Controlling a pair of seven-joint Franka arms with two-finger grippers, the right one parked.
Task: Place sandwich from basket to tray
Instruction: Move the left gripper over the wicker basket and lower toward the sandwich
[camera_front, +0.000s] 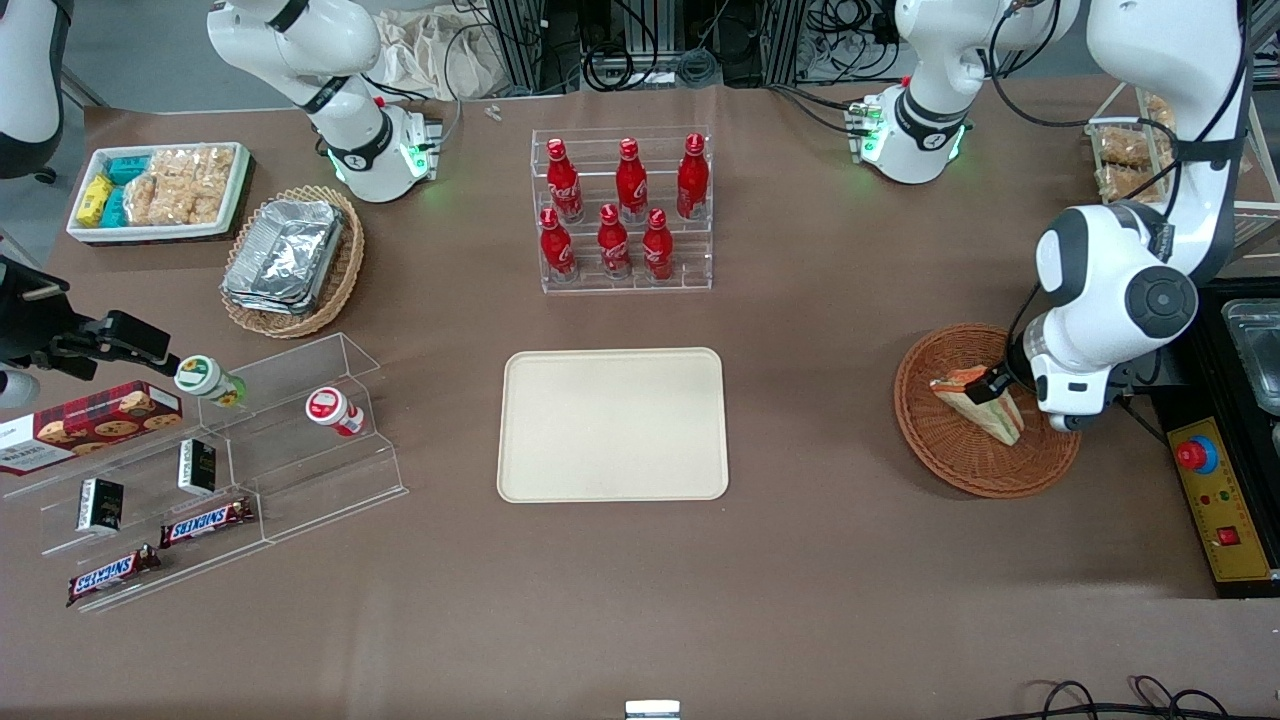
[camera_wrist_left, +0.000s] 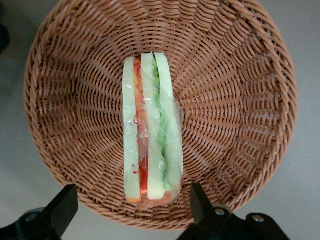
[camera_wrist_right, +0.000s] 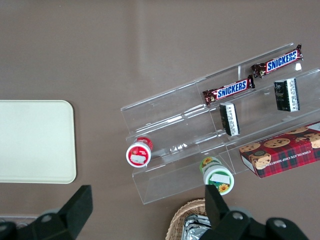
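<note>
The sandwich, a wrapped wedge of pale bread with green and orange-red layers, lies on its edge in the round reddish-brown wicker basket toward the working arm's end of the table. My left gripper hangs over the basket, well above the sandwich. In the left wrist view the gripper is open: its two black fingers stand wide apart, one on each side of the sandwich, touching neither it nor the basket. The cream tray lies bare at the table's middle.
A clear rack of red bottles stands farther from the front camera than the tray. A tan basket of foil containers, a white snack bin and an acrylic snack shelf lie toward the parked arm's end. A yellow control box sits beside the basket.
</note>
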